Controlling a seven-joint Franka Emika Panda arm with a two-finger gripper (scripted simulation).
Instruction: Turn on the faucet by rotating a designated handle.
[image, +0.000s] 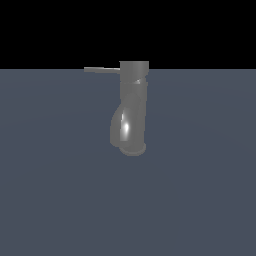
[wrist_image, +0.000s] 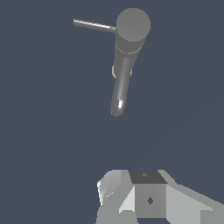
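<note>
The dull grey faucet stands upright on the blue-grey floor, its bulging spout catching a bright highlight low down. The handle, a thin straight rod, sticks out level from the faucet's top toward the exterior view's left. No arm or gripper shows in the exterior view. The wrist view looks down on the faucet, with the handle jutting from its round cap. Only pale blocky parts of my gripper reach into that picture's edge, well apart from the faucet. Nothing is held, and how the jaws stand is not shown.
A flat blue-grey floor spreads all around the faucet, ending in a black background behind it. No other objects appear.
</note>
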